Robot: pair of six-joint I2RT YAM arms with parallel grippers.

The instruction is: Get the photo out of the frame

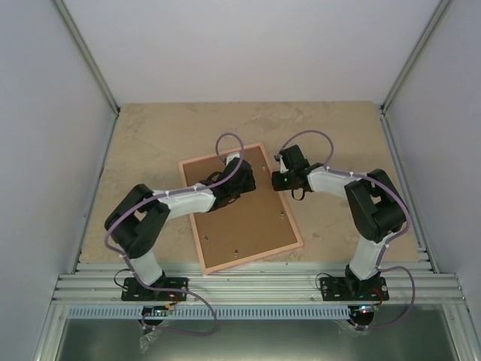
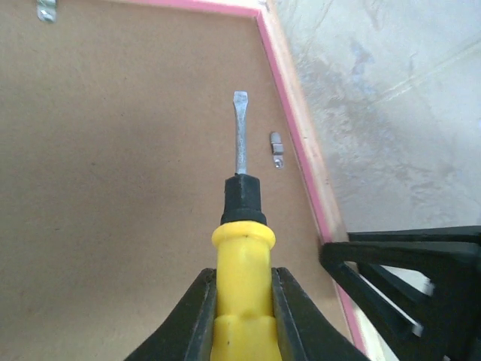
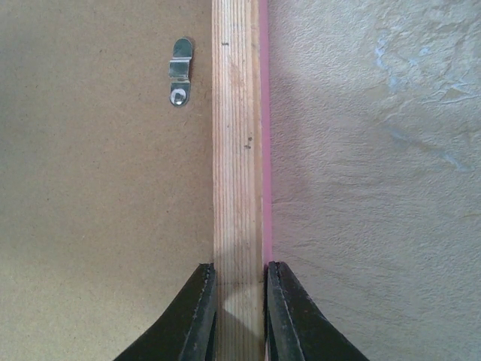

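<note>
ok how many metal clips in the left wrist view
2: one clip beside the frame's pink rail near the screwdriver tip, second clip cut off at the top-left edge. Others may lie outside view.

the thin pink rectangular wooden frame (image 1: 248, 226) lies back-up on the beige stone-look counter (image 1: 150, 143). the yellow-handled flat screwdriver (image 2: 242, 226) points over its back, just beside a small metal clip (image 2: 276, 149). the right tool (image 3: 239, 271) straddles the frame's right rail.

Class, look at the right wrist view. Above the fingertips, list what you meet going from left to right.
Brown backing board → metal turn clip → pink-edged wooden frame rail → mottled tabletop.
</note>
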